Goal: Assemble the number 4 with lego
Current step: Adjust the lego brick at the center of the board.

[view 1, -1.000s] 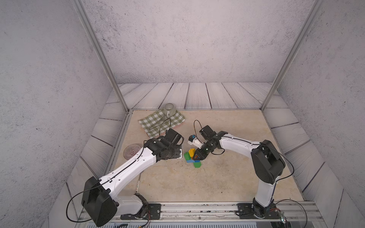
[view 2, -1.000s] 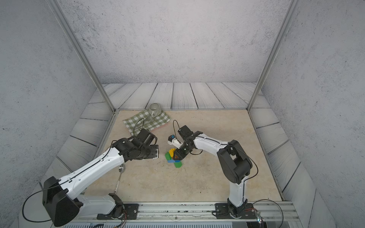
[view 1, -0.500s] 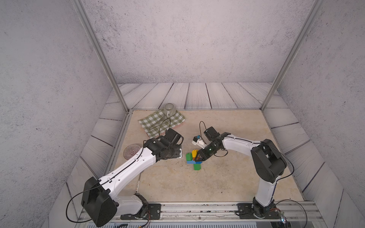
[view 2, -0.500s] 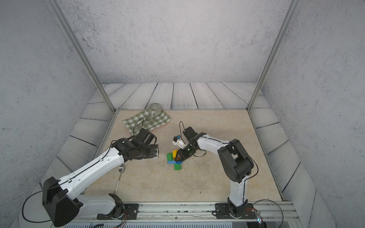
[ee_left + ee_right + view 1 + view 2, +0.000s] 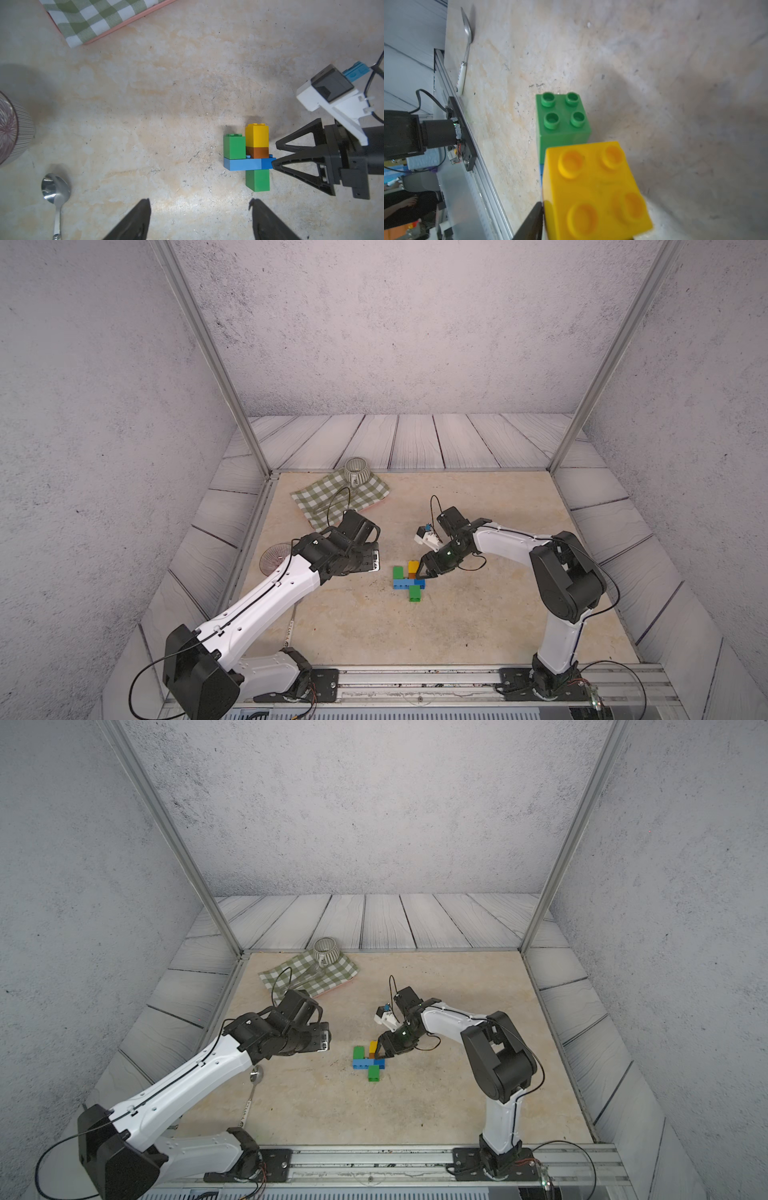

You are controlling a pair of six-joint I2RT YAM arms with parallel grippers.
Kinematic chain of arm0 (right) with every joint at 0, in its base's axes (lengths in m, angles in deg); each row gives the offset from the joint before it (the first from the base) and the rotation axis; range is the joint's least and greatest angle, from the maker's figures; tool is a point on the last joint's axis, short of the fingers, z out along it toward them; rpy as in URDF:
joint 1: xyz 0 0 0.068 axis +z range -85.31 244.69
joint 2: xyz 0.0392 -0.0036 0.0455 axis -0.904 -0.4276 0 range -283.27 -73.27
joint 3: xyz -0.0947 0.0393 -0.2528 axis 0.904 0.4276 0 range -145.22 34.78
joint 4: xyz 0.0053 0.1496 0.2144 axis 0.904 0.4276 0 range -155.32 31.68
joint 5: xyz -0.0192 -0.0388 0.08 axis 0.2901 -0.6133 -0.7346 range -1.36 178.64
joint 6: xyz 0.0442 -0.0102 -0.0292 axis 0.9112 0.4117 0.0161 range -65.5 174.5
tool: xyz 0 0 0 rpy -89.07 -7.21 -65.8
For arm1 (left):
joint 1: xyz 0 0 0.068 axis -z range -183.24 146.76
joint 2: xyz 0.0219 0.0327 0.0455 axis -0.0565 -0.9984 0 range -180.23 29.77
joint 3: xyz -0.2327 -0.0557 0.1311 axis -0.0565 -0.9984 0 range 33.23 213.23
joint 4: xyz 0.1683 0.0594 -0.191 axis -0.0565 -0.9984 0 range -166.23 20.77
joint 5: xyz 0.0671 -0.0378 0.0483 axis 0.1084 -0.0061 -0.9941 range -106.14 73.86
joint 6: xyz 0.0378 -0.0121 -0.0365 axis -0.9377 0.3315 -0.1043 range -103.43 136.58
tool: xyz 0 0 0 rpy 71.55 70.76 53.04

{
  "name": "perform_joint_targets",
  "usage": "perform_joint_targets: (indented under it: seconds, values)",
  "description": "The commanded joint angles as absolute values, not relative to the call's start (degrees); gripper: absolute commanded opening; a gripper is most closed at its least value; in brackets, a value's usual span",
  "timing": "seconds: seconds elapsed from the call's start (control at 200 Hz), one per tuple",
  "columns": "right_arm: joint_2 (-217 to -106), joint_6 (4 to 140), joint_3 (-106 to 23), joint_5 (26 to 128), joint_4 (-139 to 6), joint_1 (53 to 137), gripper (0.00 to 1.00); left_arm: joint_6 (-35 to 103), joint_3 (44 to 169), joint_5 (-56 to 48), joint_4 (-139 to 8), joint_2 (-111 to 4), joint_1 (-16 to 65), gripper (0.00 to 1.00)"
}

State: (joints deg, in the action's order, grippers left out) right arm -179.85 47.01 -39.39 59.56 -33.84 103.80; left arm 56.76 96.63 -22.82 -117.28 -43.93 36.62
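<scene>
The number 4 (image 5: 409,581) lies flat mid-table (image 5: 478,622) on mottled beige stone, with grey textured walls (image 5: 395,323) around. My left gripper (image 5: 200,201) hangs wide, apart from it. My right gripper (image 5: 274,154) is narrow at its dark-blue end; I cannot tell whether it grips.

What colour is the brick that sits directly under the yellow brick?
Orange-brown. This brick, under the yellow brick, shows best in the left wrist view.
</scene>
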Motion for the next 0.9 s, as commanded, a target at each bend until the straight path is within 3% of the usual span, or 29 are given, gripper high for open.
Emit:
perform_joint_targets:
  seconds: [0.0, 0.31, 0.746, 0.896]
  values:
    - [-180.6, 53.2, -37.8, 51.7, -32.9, 101.9, 0.38, 55.9, 96.8, -23.3, -117.4, -42.9, 36.0, 0.78]
    - [-180.6, 60.5, -31.8, 48.9, -37.5, 99.9, 0.40, 55.3, 96.2, -22.3, -116.7, -42.1, 35.7, 0.79]
    - [-180.0, 58.7, -35.5, 56.0, -30.6, 96.0, 0.61, 54.5, 95.1, -23.1, -117.2, -39.3, 34.4, 0.79]
    - [-176.2, 58.4, -36.3, 60.5, -28.4, 95.4, 0.70, 51.7, 93.3, -25.3, -115.5, -37.0, 33.2, 0.90]
